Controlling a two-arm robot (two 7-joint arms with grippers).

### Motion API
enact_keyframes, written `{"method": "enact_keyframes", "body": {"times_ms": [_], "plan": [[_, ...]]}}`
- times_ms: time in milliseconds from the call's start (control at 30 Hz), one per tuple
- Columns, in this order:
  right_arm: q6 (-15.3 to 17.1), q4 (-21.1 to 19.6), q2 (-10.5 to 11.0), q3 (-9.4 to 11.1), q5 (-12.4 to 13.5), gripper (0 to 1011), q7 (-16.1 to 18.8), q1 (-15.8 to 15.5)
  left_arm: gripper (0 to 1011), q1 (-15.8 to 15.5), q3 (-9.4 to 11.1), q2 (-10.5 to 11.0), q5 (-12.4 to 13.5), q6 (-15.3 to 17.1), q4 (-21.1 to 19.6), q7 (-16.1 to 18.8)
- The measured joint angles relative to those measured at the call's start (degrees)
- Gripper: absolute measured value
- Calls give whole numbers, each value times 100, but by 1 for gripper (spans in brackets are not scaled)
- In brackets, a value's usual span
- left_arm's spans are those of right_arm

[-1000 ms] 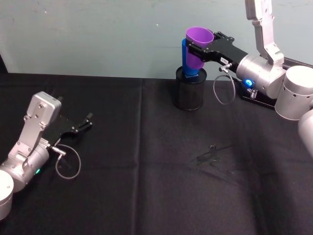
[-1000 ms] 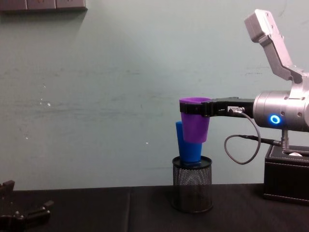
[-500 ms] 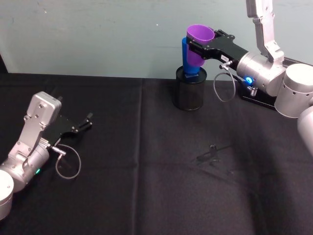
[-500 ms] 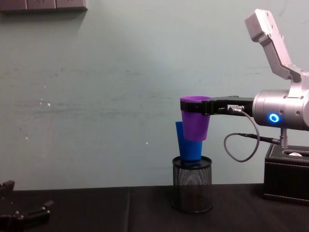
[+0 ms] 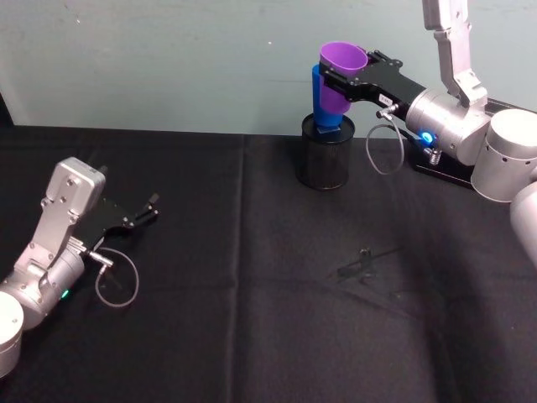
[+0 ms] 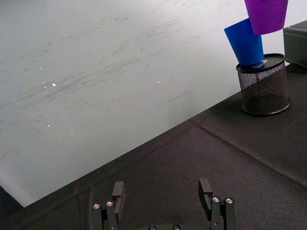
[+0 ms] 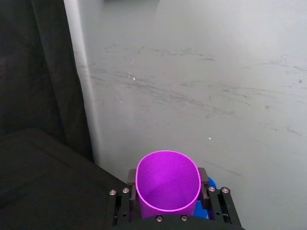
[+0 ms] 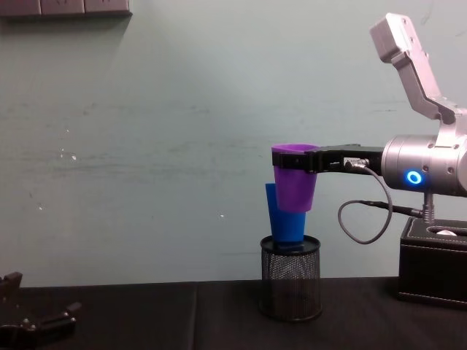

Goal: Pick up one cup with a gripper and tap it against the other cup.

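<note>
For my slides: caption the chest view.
Right gripper holds the purple cup aloft by the blue cup on the mesh holder; left gripper idle.

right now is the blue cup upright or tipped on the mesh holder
Upright: the blue cup stands straight with its base on the mesh holder, rim upward.

purple cup (image 8: 295,191), blue cup (image 8: 287,227), black mesh holder (image 8: 290,281)
</note>
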Motion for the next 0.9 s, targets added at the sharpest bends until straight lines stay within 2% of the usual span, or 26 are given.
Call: {"method": "enact_keyframes", "body": {"times_ms": [900], "plan": [[10, -18, 8, -7, 1, 726, -4, -12, 1005, 0, 0, 0, 0, 0, 0, 0]]}}
